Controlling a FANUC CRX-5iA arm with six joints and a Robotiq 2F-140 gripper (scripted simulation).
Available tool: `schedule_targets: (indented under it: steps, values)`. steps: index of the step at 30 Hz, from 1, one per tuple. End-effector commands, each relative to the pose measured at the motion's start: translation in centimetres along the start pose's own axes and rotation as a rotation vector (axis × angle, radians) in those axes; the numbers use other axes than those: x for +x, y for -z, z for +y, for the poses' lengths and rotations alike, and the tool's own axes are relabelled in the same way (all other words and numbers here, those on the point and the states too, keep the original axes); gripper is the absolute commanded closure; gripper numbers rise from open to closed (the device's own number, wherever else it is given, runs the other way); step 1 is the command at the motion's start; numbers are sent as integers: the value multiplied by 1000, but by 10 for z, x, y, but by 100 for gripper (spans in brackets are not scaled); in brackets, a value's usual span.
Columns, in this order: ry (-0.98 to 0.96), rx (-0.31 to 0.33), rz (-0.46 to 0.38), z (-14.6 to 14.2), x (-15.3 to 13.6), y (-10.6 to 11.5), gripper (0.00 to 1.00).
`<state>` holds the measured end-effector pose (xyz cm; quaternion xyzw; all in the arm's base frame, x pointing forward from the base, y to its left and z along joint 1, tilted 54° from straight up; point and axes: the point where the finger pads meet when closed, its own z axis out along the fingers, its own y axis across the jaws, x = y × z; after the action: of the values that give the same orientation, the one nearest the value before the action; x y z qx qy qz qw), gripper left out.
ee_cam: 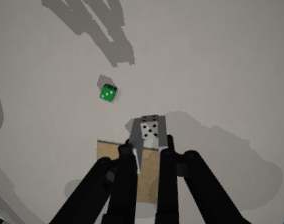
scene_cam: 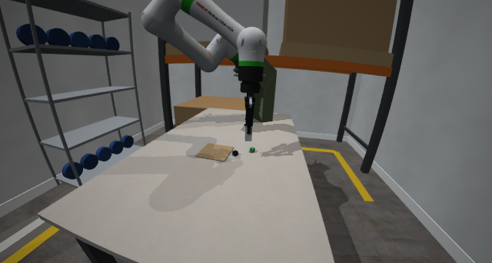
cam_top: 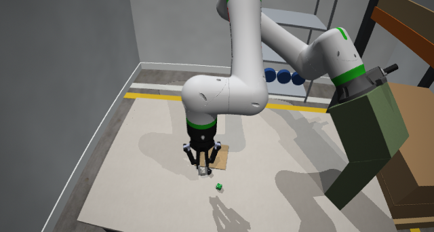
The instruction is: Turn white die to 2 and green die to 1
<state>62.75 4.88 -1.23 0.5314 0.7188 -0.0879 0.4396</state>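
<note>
Three dice: white in our hand, black and green outside it

We have the hand (cam_top: 203,169) (scene_cam: 248,135) (ee_cam: 150,127) pointing down above the table (cam_top: 152,198) (scene_cam: 246,198) (ee_cam: 218,65), its fingers closed on the white die (cam_top: 203,171) (ee_cam: 149,131). In the wrist view we see the white die between the pads, with five black pips on the face toward us; in the exterior view the pads hide it.

Below our hand, the black die (cam_top: 209,171) (scene_cam: 235,153) is on the table just beside the mat (cam_top: 221,157) (scene_cam: 214,152) (ee_cam: 149,175). We cannot read its top face, nor tell whether it touches the mat's edge. The tan mat lies flat, lower than our fingers, which cover part of it in the top and wrist views.

Farther from our hand than the black die in the top view, the green die (cam_top: 219,186) (scene_cam: 252,150) (ee_cam: 108,93) sits on the table, off the mat and apart from the black one. White pips show on it.

Well away from the hand, we see a shelf unit (cam_top: 309,39) (scene_cam: 53,117) with blue discs.
</note>
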Motion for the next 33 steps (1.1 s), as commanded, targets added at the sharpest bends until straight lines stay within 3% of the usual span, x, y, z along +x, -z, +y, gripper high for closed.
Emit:
schedule_targets:
  steps: [1,17,29,33]
  values:
    - [160,14,2,1,9,1,91]
    - [582,11,-1,2,32,2,91]
    - [629,11,-3,2,35,2,91]
    - [629,-5,-71,0,35,0,91]
